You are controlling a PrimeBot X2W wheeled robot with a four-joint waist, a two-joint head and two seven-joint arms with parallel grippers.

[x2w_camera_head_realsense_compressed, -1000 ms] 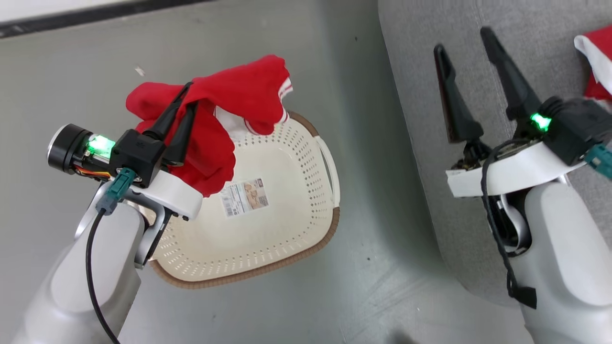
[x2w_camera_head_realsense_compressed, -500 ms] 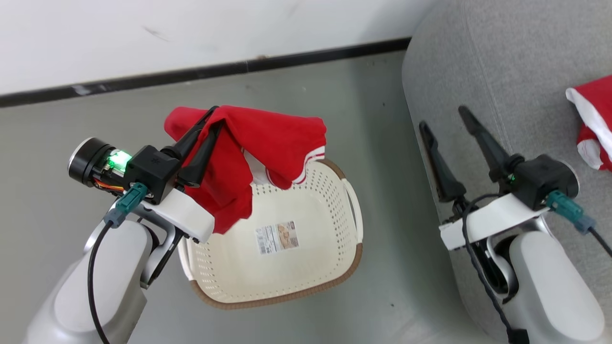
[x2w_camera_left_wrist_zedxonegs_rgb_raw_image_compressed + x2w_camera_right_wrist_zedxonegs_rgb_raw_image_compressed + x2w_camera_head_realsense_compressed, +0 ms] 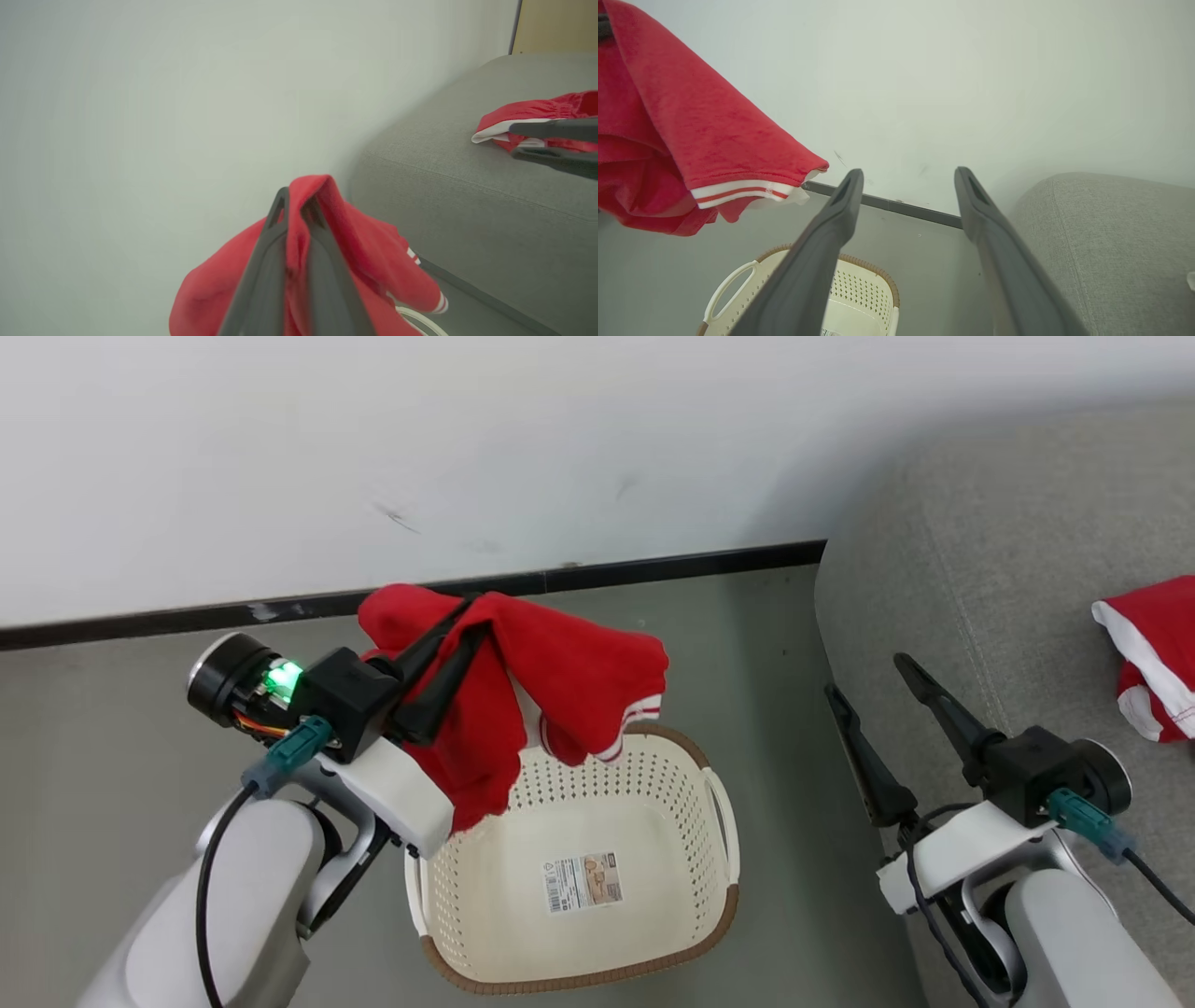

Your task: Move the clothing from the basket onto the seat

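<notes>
The red garment (image 3: 569,681) hangs above the basket (image 3: 457,905), over its rim at 11 o'clock, pinched in the left gripper (image 3: 471,616), whose jaws are closed on a fold; the step in hand looks like the carry; the next move calls for a pass to the right gripper, a swing toward 3 o'clock, over the seat (image 3: 971,579), then a release near the other garment (image 3: 1153,644) lying there; the basket's floor bears just a paper label (image 3: 583,882); the right gripper (image 3: 866,677) hovers by the seat's edge, jaws wide apart, holding nothing.

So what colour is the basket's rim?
Brown, on a cream basket; clearest in the head view.
</notes>
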